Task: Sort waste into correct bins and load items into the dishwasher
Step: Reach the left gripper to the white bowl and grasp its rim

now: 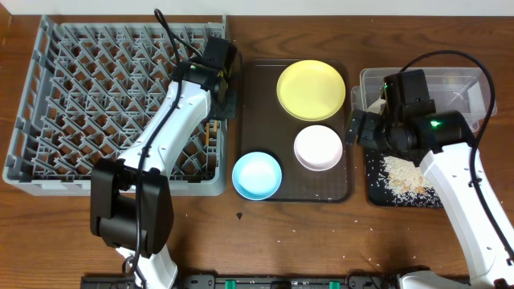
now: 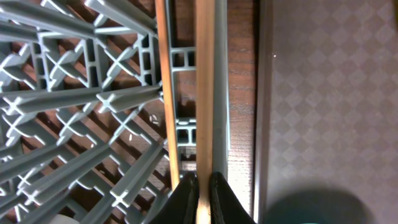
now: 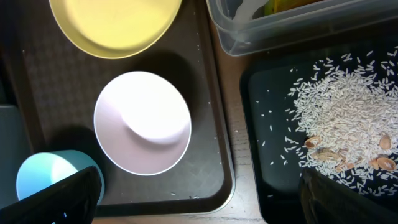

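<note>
Over the dish rack's [image 2: 118, 102] rim, left fingers [image 2: 188, 202] are loosening around a chopstick [image 2: 205, 93], seemingly letting it go; right fingers [image 3: 62, 199] are gaping wide, empty, white bowl [image 3: 142, 121] just ahead.

Both arms have long white tubes and chunky black joints. The left arm [image 1: 173, 120] has a thin black cable [image 1: 165, 32] looping over it, and so does the right arm [image 1: 470, 185]. A tiny green light [image 1: 436, 124] glows on each. The left fingers [image 2: 185, 200] are black and pointed.
</note>
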Action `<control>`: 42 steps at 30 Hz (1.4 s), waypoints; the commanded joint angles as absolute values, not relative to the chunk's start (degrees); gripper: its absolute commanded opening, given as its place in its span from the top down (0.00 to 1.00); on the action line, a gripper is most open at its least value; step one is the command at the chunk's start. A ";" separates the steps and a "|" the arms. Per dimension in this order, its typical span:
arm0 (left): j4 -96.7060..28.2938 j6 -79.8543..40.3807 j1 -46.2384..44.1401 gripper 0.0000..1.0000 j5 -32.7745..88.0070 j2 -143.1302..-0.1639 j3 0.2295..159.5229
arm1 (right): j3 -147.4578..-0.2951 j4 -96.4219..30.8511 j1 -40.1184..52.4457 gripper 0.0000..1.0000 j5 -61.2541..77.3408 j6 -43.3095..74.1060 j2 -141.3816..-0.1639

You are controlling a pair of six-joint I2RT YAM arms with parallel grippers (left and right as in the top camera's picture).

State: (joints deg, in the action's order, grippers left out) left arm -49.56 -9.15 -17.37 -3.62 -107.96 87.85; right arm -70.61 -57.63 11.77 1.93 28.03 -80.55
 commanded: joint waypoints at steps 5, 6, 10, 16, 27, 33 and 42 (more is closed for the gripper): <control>-50.19 -8.80 -17.21 0.84 -4.12 -104.92 88.16 | -71.13 -57.67 12.08 0.01 2.02 27.38 -80.05; -50.13 -8.82 -17.06 0.84 -4.12 -104.25 88.16 | -71.13 -57.65 12.08 0.01 2.02 27.38 -80.05; -50.35 -9.08 -16.71 0.84 -4.71 -103.39 88.14 | -71.13 -57.65 12.08 0.01 2.02 27.40 -80.05; -53.08 -11.25 -18.20 0.83 1.15 -101.73 88.14 | -71.13 -57.74 12.08 0.01 2.00 27.35 -80.05; -51.66 -8.93 -35.42 0.55 0.89 -99.50 87.99 | -71.13 -58.15 12.03 0.01 2.00 27.38 -80.05; -50.72 -13.41 -38.70 0.47 2.35 -103.70 87.48 | -71.13 -62.89 6.00 0.01 2.17 29.61 -80.03; -46.61 -13.67 -38.72 0.43 9.47 -110.08 87.48 | -71.13 -62.72 -8.71 0.02 18.13 21.74 -80.03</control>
State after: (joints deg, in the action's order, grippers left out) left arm -47.37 -12.86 -38.74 6.17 -108.33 87.77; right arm -70.61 -62.85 -6.66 10.50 25.85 -80.55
